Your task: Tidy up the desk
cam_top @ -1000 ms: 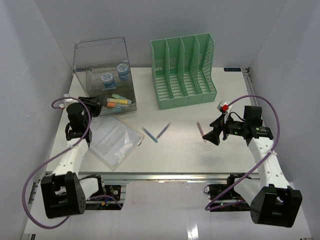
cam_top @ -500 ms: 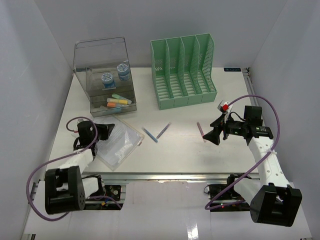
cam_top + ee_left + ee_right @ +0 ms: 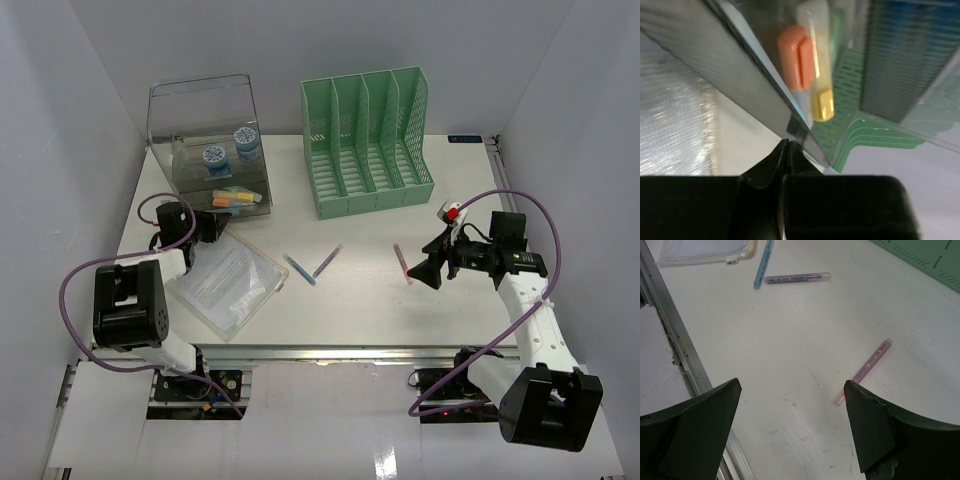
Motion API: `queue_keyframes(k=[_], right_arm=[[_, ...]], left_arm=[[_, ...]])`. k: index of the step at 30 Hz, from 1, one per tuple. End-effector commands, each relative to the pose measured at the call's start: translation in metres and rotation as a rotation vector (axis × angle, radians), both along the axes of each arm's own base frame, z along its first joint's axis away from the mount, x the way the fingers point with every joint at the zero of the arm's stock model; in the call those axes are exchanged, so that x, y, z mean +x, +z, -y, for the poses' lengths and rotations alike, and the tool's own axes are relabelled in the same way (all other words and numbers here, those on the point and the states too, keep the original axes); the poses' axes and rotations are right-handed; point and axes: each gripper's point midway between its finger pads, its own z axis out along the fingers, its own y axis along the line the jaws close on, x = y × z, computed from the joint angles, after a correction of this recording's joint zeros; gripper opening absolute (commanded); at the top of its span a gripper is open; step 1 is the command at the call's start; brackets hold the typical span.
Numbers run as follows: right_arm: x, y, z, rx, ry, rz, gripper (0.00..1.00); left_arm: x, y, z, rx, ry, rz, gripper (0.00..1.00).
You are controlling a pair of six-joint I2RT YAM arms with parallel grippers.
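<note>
The white desk [image 3: 360,300] carries a pink pen [image 3: 403,263], a blue pen [image 3: 299,270] and a purple pen [image 3: 327,262] lying loose near its middle. My left gripper [image 3: 205,228] is shut at the lower front of the clear drawer box [image 3: 210,150]. In the left wrist view its tips [image 3: 788,142] meet right at the drawer's clear edge [image 3: 755,95], with an orange marker [image 3: 796,55] and a yellow marker [image 3: 822,102] behind the plastic. My right gripper [image 3: 428,268] hovers open over the desk, with the pink pen [image 3: 870,362] just beyond its right finger [image 3: 865,430].
A clear pouch [image 3: 225,280] with a printed sheet lies at the front left. The green file rack [image 3: 367,140] stands at the back. A metal rail [image 3: 675,340] runs along the near edge. The blue pen [image 3: 762,262] and purple pen [image 3: 797,277] lie farther from the right gripper.
My left arm has moved down to the drawer box front, jaws closing. The right arm has stayed still.
</note>
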Motion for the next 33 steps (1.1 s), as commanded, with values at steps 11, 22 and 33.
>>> queue_keyframes(k=[11,22,33], right_arm=[[0.002,0.003,0.003,0.004,-0.008,0.029,0.9],[0.001,0.004,0.003,0.012,-0.007,0.03,0.9],[0.002,0.004,0.004,0.014,-0.008,0.03,0.9]], left_arm=[[0.058,0.023,-0.006,0.005,-0.021,0.057,0.53],[0.046,0.065,-0.009,0.139,-0.045,0.239,0.52],[0.018,0.039,-0.01,0.143,-0.031,0.137,0.04]])
